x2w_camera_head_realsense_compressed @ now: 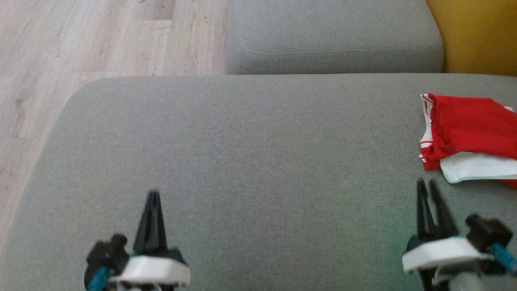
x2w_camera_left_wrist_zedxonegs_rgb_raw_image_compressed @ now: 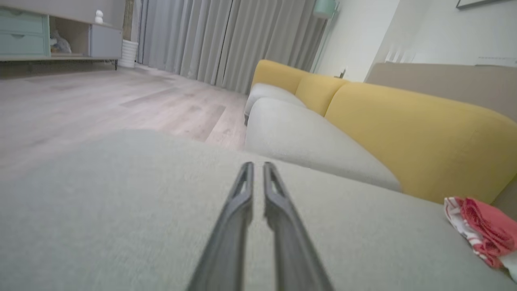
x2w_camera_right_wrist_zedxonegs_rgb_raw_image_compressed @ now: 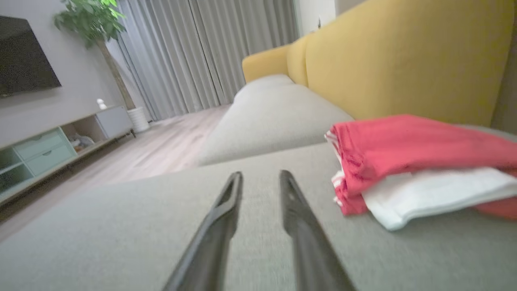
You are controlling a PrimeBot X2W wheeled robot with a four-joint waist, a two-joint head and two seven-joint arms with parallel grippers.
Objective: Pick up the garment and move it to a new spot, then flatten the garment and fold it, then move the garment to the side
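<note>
Head view: a folded red-and-white garment (x2w_camera_head_realsense_compressed: 472,129) is lying at the right edge on a grey sofa seat (x2w_camera_head_realsense_compressed: 258,141). The left claw (x2w_camera_head_realsense_compressed: 153,195), lower left, is pinching nearly closed, empty. The right claw (x2w_camera_head_realsense_compressed: 427,184), lower right, is standing parted, empty.
Left wrist view: the garment is sitting lower right.
Right wrist view: the garment is lying at the right.

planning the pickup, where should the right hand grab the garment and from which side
Probably the left edge of the garment, where red folds bunch over the white layer, coming from its left with the right hand: that thick edge lies nearest it.
</note>
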